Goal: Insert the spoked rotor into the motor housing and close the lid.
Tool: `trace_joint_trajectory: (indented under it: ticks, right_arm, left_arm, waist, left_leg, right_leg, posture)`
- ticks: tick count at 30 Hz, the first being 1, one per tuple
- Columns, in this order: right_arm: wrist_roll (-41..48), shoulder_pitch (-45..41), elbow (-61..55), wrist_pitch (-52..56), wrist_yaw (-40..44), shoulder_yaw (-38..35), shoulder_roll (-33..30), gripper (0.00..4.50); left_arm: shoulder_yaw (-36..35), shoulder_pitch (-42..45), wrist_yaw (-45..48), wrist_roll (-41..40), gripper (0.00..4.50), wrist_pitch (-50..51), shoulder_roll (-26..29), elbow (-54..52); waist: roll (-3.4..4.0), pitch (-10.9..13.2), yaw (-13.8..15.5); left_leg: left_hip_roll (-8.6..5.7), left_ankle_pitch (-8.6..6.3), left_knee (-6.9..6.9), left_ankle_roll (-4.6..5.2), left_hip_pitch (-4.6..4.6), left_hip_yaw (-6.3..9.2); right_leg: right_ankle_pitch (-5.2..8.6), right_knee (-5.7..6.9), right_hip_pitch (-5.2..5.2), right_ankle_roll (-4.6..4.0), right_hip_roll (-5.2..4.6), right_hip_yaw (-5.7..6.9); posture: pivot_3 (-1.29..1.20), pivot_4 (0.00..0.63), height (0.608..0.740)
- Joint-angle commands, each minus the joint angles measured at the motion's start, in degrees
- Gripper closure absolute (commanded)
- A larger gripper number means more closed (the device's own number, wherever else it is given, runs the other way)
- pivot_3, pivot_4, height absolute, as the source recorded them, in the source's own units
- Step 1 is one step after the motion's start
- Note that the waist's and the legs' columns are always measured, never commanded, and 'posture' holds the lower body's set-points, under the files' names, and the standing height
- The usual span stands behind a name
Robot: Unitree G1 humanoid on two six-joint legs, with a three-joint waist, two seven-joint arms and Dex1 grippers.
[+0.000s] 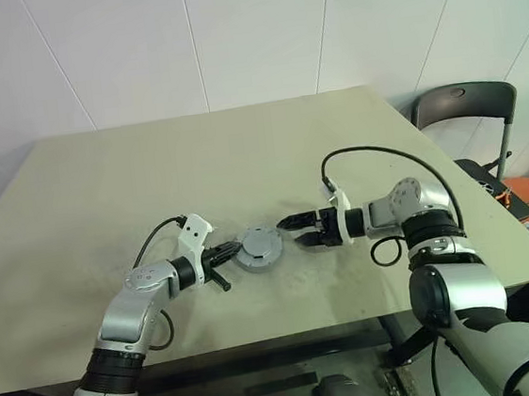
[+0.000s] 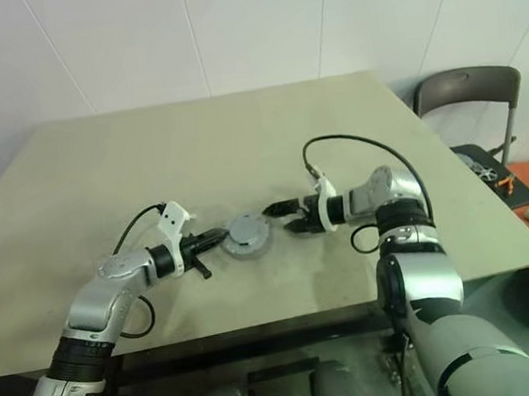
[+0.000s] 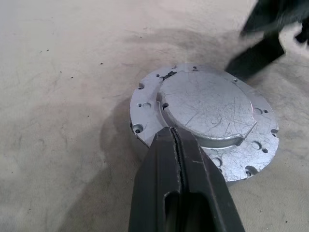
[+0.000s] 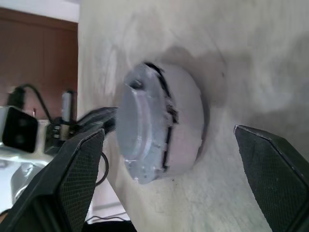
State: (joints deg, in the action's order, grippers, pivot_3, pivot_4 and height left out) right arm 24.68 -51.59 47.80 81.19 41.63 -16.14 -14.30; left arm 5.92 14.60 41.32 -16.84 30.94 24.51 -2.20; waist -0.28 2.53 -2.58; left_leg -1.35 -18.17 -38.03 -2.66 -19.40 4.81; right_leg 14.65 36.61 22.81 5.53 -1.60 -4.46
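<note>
While the lid sits on the motor housing between both hands, left hand clenched empty at its rim, right hand spread wide just beside, bracing left and pressing squarely should seat it.

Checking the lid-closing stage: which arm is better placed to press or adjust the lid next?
Probably the right: the right gripper is open beside the lid, facing it. The left gripper is shut, tips at the lid's opposite edge.
</note>
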Motion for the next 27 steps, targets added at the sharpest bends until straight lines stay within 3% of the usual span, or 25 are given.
trace_joint_trajectory:
  ticks: [1,16,20,24,27]
  right_arm:
    - [2.13,-0.03,-0.76,0.84,-1.02,-0.77,1.58,0.01]
    - [7.45,2.12,-3.19,2.97,-5.7,-6.44,6.58,0.01]
    - [8.15,2.77,-3.23,2.37,-7.58,-8.26,7.16,0.87]
    - [9.49,2.9,-3.35,2.69,-8.73,-10.9,7.54,2.25]
    - [10.78,2.73,-3.16,3.07,-9.67,-12.81,7.69,2.95]
  left_arm:
    - [0.84,-0.49,0.33,0.15,4.5,1.04,0.19,-0.5]
    - [0.28,-0.62,0.76,-0.25,4.5,2.26,1.02,-1.41]
    - [0.3,-0.65,0.86,-0.24,4.5,2.26,1.09,-1.41]
    - [0.22,-0.73,0.85,-0.32,4.5,2.38,1.13,-1.46]
    - [0.15,-0.76,0.89,-0.32,4.5,2.58,1.13,-1.51]
  waist:
    - [0.0,0.0,-0.02]
    - [0.0,0.0,-0.08]
    - [0.01,0.0,-0.09]
    - [0.02,0.01,-0.1]
    - [0.02,0.01,-0.03]
  left_leg:
    - [0.0,0.0,0.0,0.0,0.01,0.0]
    - [0.02,0.0,0.01,0.0,0.01,0.01]
    - [0.03,0.0,0.01,0.0,0.0,0.01]
    - [0.02,0.0,0.01,0.0,0.0,0.01]
    - [0.03,0.0,0.0,0.0,0.01,0.0]
  right_leg:
    - [0.0,0.0,0.0,0.0,0.0,0.0]
    - [0.0,0.0,0.0,0.0,0.04,0.02]
    - [0.0,0.0,0.0,0.0,0.04,0.01]
    - [0.0,0.0,0.02,0.0,0.04,0.01]
    - [0.0,0.01,-0.01,0.0,0.05,0.02]
  posture:
    - [0.0,0.0,0.74]
    - [0.0,0.0,0.74]
    - [0.0,0.0,0.74]
    - [0.0,0.0,0.74]
    - [0.0,0.0,0.74]
